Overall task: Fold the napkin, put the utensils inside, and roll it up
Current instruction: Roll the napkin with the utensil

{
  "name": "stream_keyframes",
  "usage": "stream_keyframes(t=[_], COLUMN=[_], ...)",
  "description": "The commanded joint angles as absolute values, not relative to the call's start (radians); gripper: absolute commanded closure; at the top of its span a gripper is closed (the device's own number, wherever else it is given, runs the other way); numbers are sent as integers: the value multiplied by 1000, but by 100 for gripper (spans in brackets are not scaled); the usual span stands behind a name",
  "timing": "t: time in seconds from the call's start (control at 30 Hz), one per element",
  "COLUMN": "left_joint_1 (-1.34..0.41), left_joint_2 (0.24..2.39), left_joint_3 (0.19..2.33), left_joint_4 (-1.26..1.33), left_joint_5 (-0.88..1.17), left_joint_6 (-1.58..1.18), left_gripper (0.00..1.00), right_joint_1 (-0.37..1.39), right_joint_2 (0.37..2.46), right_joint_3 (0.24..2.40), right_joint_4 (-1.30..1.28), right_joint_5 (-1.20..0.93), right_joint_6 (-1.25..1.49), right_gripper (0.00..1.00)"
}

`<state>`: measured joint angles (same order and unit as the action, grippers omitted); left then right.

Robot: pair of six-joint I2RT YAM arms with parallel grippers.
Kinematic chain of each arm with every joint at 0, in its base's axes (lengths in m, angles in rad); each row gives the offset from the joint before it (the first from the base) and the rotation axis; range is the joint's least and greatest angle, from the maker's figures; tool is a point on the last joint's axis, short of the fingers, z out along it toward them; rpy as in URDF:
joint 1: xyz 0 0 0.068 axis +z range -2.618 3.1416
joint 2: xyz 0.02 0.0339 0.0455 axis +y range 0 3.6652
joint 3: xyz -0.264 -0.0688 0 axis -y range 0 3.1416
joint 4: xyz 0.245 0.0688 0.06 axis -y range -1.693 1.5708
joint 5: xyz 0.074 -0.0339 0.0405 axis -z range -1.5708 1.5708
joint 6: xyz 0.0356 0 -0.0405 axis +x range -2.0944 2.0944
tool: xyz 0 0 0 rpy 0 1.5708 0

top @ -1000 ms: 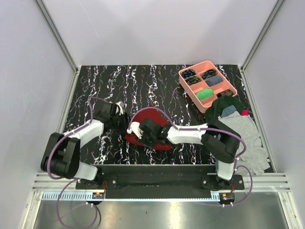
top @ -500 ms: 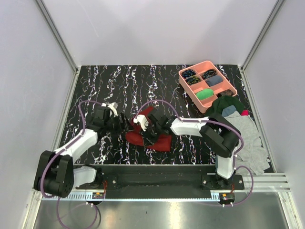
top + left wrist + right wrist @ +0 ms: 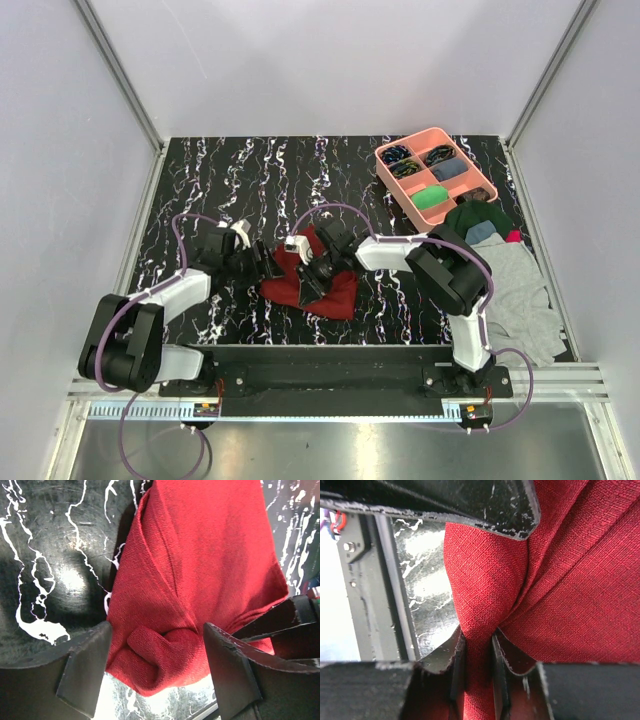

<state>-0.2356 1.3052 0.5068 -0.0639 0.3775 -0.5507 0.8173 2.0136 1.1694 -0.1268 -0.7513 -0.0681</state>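
Left fingers: the dark, scuffed fingers of the left gripper stood well apart and clamped nothing. They straddled a rolled lump at one end of the cloth.
Napkin: the dark red woven cloth napkin lay bunched and creased, not flat, on the black white-veined marbled tabletop, centre-near, between the two grippers.
Key relation: the lump sat right between the left fingertips, and the rest of the cloth ran away from that wrist towards the right arm. Long axis, judged from above, ran roughly left to right with a tilt towards the far side.
Right fingers: the right gripper had its black fingers nearly together, pinched on a raised ridge of the napkin.
Nearer arm: both were at the cloth; only the right one held it.
Utensils: none made out in any view.
Room, left and far: bare tabletop on both sides.
Room, near: the cloth lay close to the table's near edge, with little slack there.
Room, right: a pink plastic compartment tray at the far right and a grey, green and blue heap of clothes, both apart from the napkin.
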Motion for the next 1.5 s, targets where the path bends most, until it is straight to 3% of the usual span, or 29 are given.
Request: stream_keyframes(t=[0.0,0.13,0.23,0.4,0.5,0.73,0.9,1.47], left_joint_1=[-235,-236,-236,-236,-238,-244,-244,-244], left_joint_2=[1312,1308,1327,1345,1356,1397,1428,1439], left_joint_3=[489,482,474,471,483,517,555,600], left_joint_4=[-3,-5,-3,-18,-29,-57,-107,-178], left_joint_5=[376,364,367,360,368,388,387,380], left_joint_6=[-551,-548,-554,-551,-545,-537,-528,-522], left_gripper=[25,30,46,81,91,98,100,100], right_joint_1=[808,798,789,785,785,785,787,787], right_joint_2=[2112,2135,2141,2094,2040,1835,1668,1657], right_joint_3=[1180,1200,1209,1212,1215,1149,1054,1005], right_joint_4=[-235,-250,-255,-258,-270,-275,-281,-339], right_joint_5=[-744,-747,-742,-690,-660,-528,-388,-268], right_joint_6=[-74,-75,-71,-57,-43,-25,-31,26], right_gripper=[77,76,74,52,40,18,11,10])
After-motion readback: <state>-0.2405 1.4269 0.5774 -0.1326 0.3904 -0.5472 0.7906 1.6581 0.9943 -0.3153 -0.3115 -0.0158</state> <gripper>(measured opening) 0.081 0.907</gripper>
